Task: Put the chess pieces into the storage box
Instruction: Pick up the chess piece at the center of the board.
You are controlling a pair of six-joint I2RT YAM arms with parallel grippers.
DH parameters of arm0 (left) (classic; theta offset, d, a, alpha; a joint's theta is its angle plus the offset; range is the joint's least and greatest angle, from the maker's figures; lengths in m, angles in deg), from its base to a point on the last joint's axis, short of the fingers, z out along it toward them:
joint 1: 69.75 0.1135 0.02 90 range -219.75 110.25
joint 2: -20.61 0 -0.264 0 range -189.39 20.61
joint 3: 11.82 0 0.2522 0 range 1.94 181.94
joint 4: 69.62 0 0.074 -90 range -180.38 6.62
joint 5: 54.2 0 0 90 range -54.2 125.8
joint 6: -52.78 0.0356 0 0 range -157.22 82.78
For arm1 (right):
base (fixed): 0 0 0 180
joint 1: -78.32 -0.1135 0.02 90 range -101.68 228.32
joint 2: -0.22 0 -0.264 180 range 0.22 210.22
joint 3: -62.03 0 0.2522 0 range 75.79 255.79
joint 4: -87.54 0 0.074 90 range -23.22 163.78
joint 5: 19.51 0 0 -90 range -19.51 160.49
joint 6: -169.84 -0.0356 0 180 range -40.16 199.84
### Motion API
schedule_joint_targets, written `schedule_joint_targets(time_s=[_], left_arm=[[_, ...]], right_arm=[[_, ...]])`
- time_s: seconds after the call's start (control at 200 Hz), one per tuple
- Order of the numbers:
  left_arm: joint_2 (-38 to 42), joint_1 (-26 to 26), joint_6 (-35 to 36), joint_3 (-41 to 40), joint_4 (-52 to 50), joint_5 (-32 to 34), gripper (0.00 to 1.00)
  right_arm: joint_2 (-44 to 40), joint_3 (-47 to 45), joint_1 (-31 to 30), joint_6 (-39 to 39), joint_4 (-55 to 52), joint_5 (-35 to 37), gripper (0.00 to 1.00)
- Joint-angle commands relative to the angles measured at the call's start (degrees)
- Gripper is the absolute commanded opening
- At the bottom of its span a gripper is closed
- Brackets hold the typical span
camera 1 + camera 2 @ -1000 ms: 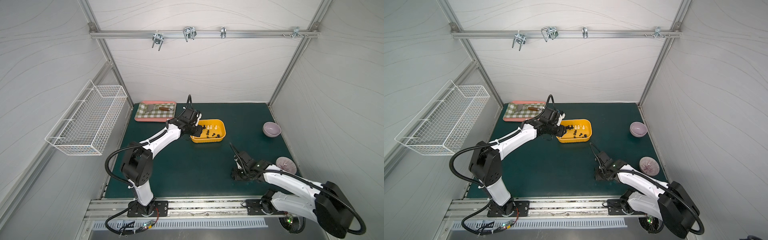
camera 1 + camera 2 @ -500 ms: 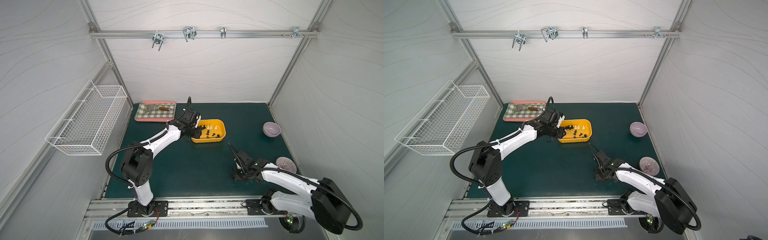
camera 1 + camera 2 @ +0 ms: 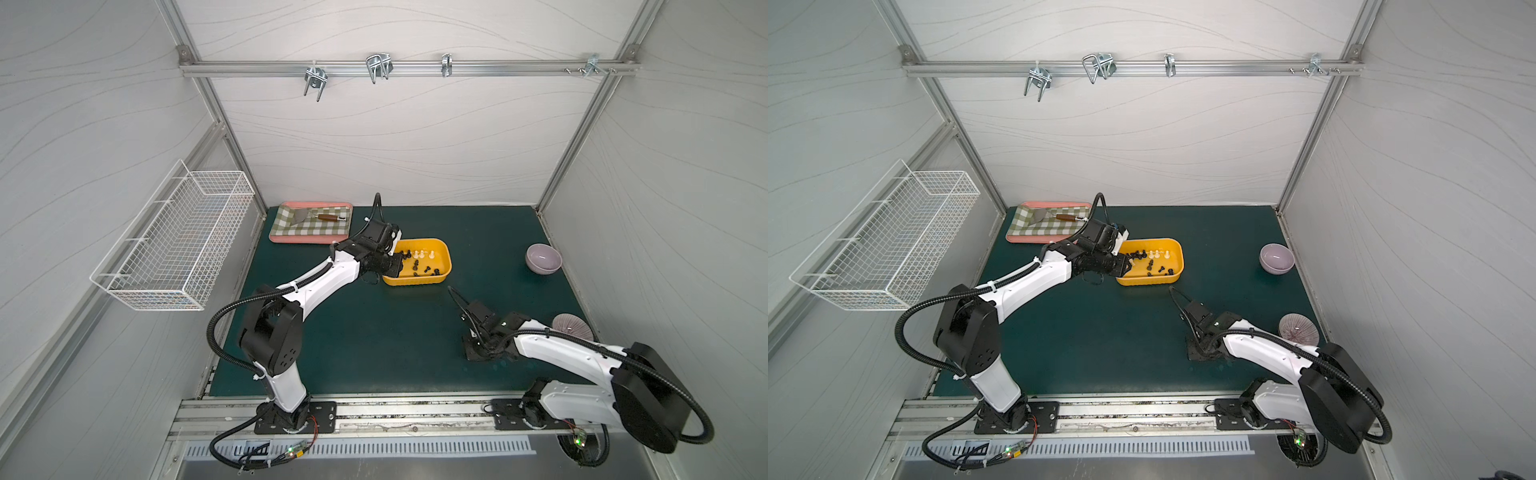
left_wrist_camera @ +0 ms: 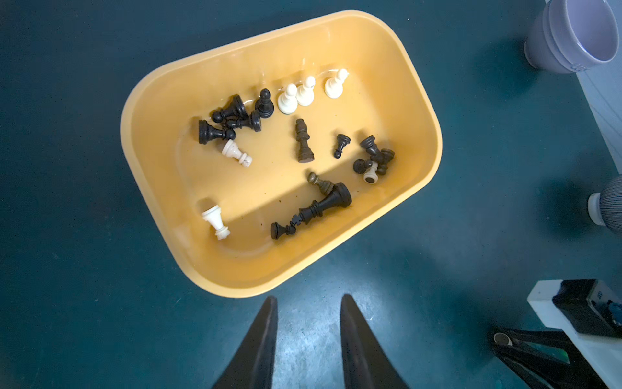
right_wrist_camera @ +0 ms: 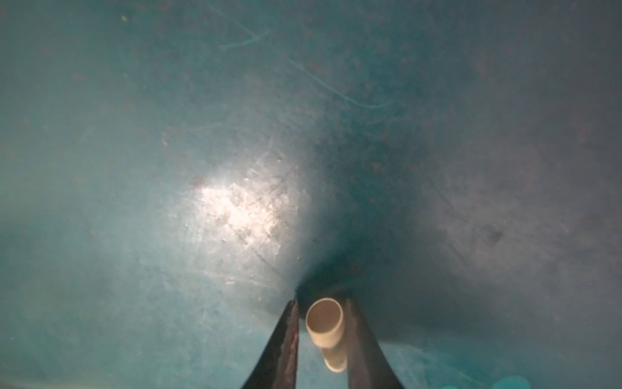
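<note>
Reads as light, hard, slick: cream chess piece [image 5: 324, 320] on the bench [image 5: 168, 134], bracketed by right pincer [image 5: 320, 304], lower right in both top views, can't tell if clamped; pinch mid-body; left pincer [image 4: 308, 298] slack, empty, beside storage box [image 4: 158, 111] mid-frame.

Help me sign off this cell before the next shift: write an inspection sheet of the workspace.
Surface: green mat, scuffed.
Job's things: storage box holds black and cream chess pieces, most toppled; one cream piece sits outside.
Clutter: checkered tray with spatula, lilac bowl, ribbed bowl.
Grippers: left gripper open, empty, by the box; right gripper brackets the cream piece, grip unclear.
Cables: black conduits loop clear of the box.
Surroundings: wall-hung wire basket, hook rail above.
</note>
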Motion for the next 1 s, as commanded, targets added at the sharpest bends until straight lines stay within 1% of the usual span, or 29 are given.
schedule_joint_targets(time_s=[0.0,0.38,0.52,0.775,0.845,0.99], left_arm=[[1.8,0.2,0.0,0.2,1.7,-0.2,0.33],[1.6,0.1,-0.1,0.1,1.9,-0.4,0.33],[1.7,0.2,-0.4,-0.3,2.0,-0.7,0.33],[3.0,0.1,-0.7,-1.6,2.4,-0.8,0.33],[3.4,0.2,-0.8,-1.9,2.4,-0.8,0.33],[4.2,0.1,-0.9,-2.8,2.7,-1.0,0.33]], right_arm=[[1.1,1.2,-0.6,-0.9,-2.3,0.9,0.23],[4.1,1.9,-1.0,-0.8,-1.7,1.2,0.17],[4.9,2.2,-1.0,-0.7,-0.7,0.1,0.16],[3.4,4.4,-0.8,-0.1,-2.1,0.1,0.14],[2.1,5.3,-0.2,0.2,-2.1,-1.3,0.14],[-0.3,7.8,3.0,1.8,-1.7,-5.6,0.14]])
